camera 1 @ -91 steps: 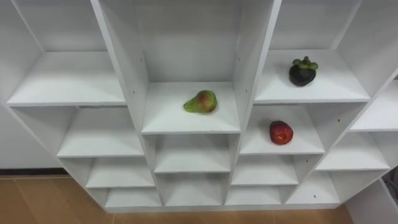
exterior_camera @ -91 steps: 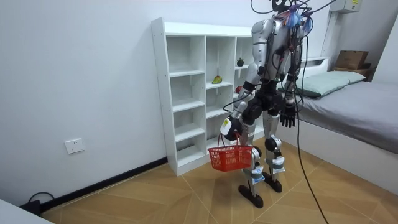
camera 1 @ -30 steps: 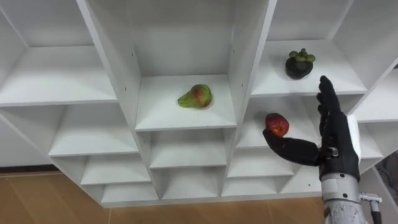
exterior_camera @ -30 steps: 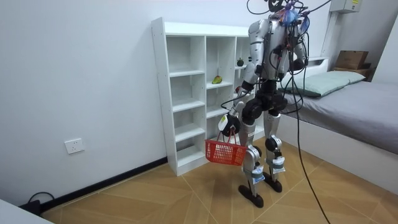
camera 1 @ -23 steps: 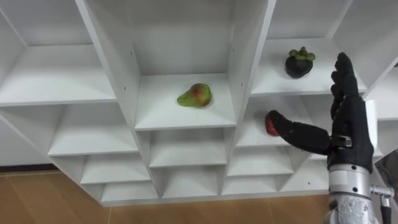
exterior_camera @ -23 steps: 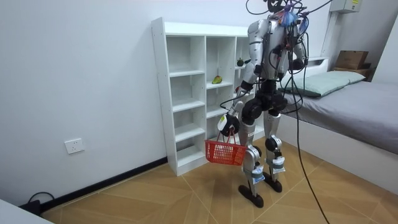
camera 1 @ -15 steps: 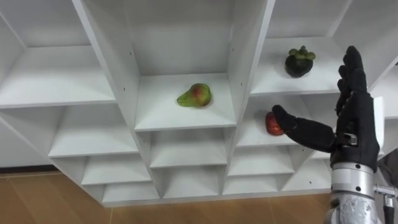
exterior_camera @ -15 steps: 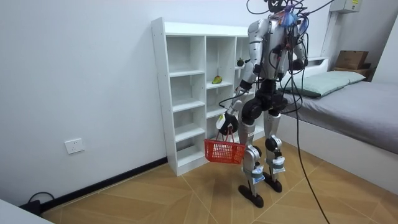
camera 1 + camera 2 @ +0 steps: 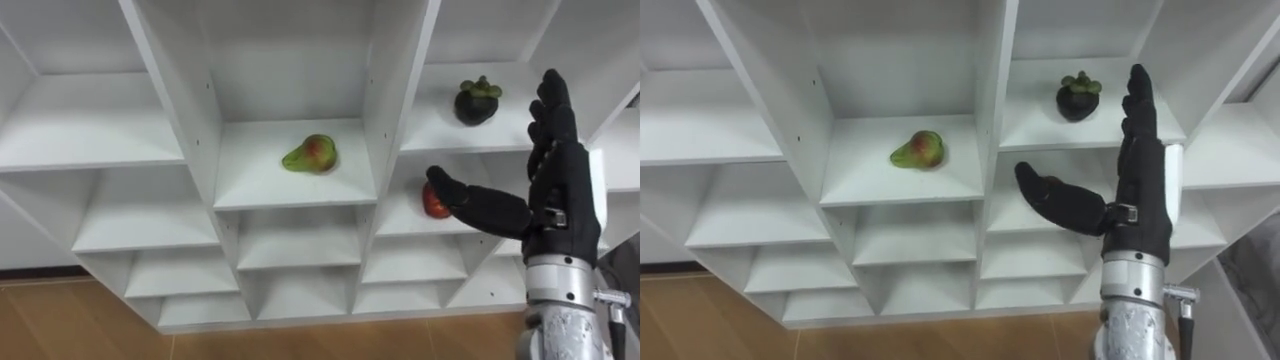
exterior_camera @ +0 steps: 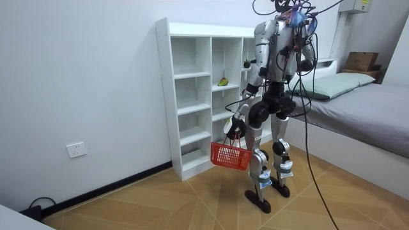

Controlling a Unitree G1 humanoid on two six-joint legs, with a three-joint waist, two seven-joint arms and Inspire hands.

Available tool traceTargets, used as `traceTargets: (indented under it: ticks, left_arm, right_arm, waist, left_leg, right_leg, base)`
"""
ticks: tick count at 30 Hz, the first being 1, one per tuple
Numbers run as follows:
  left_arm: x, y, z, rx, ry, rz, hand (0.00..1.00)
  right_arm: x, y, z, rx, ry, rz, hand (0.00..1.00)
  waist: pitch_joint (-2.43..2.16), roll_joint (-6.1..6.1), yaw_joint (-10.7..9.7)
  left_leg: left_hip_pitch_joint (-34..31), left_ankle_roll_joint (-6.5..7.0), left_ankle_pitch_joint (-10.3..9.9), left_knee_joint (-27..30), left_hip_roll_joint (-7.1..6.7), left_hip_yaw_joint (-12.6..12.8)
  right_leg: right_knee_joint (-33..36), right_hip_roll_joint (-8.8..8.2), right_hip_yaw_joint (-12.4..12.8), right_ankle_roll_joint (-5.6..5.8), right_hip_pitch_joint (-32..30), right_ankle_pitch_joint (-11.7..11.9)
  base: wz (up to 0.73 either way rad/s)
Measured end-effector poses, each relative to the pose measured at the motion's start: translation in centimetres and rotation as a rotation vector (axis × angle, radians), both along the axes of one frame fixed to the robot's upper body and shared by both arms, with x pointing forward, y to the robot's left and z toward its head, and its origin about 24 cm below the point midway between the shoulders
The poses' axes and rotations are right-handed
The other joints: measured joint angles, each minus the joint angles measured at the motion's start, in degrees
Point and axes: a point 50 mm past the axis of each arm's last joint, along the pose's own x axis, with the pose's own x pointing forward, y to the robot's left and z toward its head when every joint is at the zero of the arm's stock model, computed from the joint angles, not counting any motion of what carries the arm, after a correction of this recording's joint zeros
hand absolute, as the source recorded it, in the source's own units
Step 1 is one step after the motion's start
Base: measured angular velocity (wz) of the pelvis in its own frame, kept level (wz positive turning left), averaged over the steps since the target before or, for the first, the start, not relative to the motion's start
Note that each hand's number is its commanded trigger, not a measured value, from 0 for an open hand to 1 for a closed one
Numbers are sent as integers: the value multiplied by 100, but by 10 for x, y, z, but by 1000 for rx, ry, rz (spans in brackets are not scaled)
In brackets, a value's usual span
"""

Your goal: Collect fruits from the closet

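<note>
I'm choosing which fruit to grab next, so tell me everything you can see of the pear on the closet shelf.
The pear is green with a red blush on its upper side, smooth-skinned and whole-looking. It lies on its side, narrow end toward the robot's left, alone on a white shelf in the closet's second column from the left. Only the shelf touches it. The right robot hand, open, is up before the column to its right, clear of it.

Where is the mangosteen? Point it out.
In the left eye view the mangosteen sits on the upper shelf of the third column from the left, one shelf above the red apple, just left of the raised right hand.
</note>
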Motion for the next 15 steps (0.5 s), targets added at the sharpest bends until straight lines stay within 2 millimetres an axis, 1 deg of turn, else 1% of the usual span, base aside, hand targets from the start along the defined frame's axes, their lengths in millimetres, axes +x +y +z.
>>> traceTargets:
  ticks: [2, 6, 9, 11, 15]
  left_arm:
    - [0, 2, 0, 3, 1, 0, 100]
    - [1, 3, 1, 2, -1, -5, 100]
    - [2, 4, 1, -2, 5, -8, 100]
    - [1, 4, 1, -2, 8, -11, 100]
    - [-2, 5, 1, 3, 17, -1, 100]
  right_arm:
    - [7, 1, 1, 7, -7, 22, 0]
    - [21, 0, -3, 16, 11, 46, 0]
    - [29, 0, -5, 11, 20, 61, 0]
    - [32, -5, -4, 2, 21, 48, 0]
    - [36, -15, 3, -11, -4, 11, 0]
  waist:
    - [4, -33, -4]
    - [2, -78, -3]
    - [26, -116, -15]
    - [39, -142, -11]
    - [39, -149, 2]
  left_leg:
    - [-27, 0, 0, 4, -2, -35]
    - [-37, 0, 1, 16, -8, -66]
    - [-52, 1, 2, 19, -14, -128]
    - [-61, 0, 2, 19, -15, -162]
    - [-62, 0, 3, 19, -15, -177]
  right_leg:
    - [-3, 0, -15, 0, -4, 0]
    - [-14, -4, -9, 0, 4, 0]
    - [-24, -11, -100, 0, 20, 0]
    - [-25, -16, -149, 1, 24, 0]
    - [-25, -16, -165, 1, 25, 0]
  base:
    - [6]
    - [5]
    - [10]
    - [8]
    - [2]
